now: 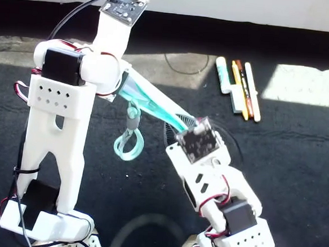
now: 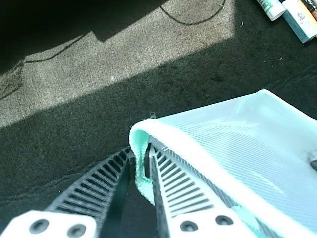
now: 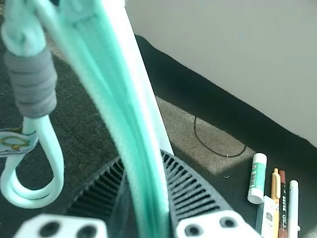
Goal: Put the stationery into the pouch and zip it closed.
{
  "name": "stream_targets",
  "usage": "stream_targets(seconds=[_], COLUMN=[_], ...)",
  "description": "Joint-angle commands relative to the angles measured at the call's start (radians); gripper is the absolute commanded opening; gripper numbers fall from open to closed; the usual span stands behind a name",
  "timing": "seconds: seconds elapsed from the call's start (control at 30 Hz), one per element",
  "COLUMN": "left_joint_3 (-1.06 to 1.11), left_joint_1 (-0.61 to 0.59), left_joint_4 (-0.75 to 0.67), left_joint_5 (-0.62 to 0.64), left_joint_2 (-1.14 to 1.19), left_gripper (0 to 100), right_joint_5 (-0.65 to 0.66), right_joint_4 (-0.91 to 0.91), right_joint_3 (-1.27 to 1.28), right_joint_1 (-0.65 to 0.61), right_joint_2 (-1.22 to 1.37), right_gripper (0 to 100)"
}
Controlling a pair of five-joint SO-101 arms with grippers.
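Note:
A mint mesh pouch (image 1: 154, 103) hangs in the air, stretched between both arms. My left gripper (image 2: 142, 171) is shut on one corner of the pouch (image 2: 237, 144), near the left arm's wrist (image 1: 123, 85). My right gripper (image 3: 146, 198) is shut on the pouch's (image 3: 124, 99) opposite edge, above the table's middle (image 1: 182, 125). A mint strap loop (image 1: 128, 144) with a grey sleeve (image 3: 32, 82) dangles below the pouch. The stationery (image 1: 240, 89) lies on the table at the back right: a glue stick (image 1: 223, 74), an eraser-like block and several pens (image 3: 280, 198). Whether the zip is closed I cannot tell.
Dark carpet-like cloth covers the table (image 1: 297, 166), with sunlit patches at the back (image 1: 302, 85). A thin black cable (image 1: 185, 65) loops near the back middle. A white wall (image 3: 237, 59) runs behind the table. Open room lies to the right, in front of the stationery.

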Motion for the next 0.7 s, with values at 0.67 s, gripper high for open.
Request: stream_targets(seconds=[0.67], left_joint_3=[0.159], left_joint_1=[0.005], left_joint_4=[-0.037], left_joint_5=[0.041], left_joint_2=[-0.021], left_gripper=[2], right_joint_5=[-0.181], right_joint_4=[0.46], right_joint_3=[-0.237], right_joint_1=[-0.008], right_joint_2=[0.03], right_gripper=[13.8])
